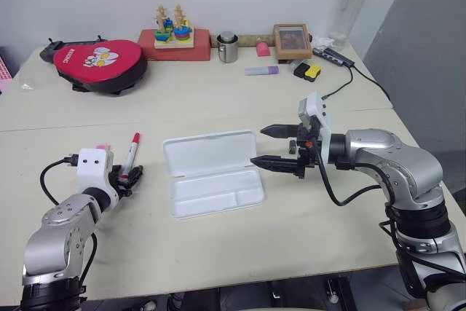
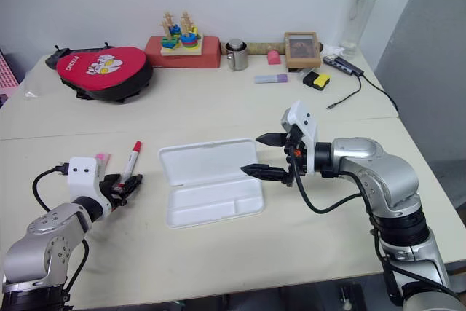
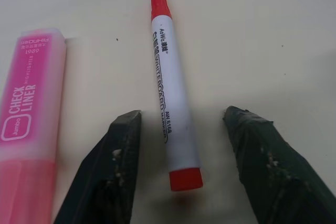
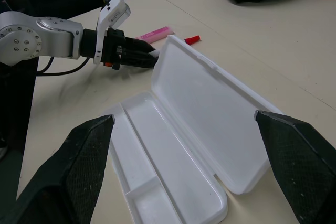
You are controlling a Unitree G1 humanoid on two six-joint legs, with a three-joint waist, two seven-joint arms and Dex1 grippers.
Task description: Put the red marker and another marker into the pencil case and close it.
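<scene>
The red marker [image 3: 173, 98], a white barrel with red cap and red end, lies on the table left of the pencil case [image 1: 211, 172]. My left gripper [image 3: 181, 114] is low over its rear end, one finger on each side with a gap to the barrel, open. The pink highlighter [image 3: 29, 119] lies just beside the marker, outside the fingers. The white pencil case lies open, lid tilted up toward the back, its divided tray [image 4: 157, 171] empty. Above the case's right end, my right gripper [image 1: 266, 146] hovers open, pointing left, with nothing between its fingers.
A red padded pouch [image 1: 98, 63] sits at the back left. Along the back edge stand a toy stacker [image 1: 175, 34], a metal cup [image 1: 228, 47], a pale purple marker [image 1: 261, 71], a picture frame [image 1: 292, 40] and a bottle [image 1: 354, 1]. A cable [image 1: 349, 71] runs at the right.
</scene>
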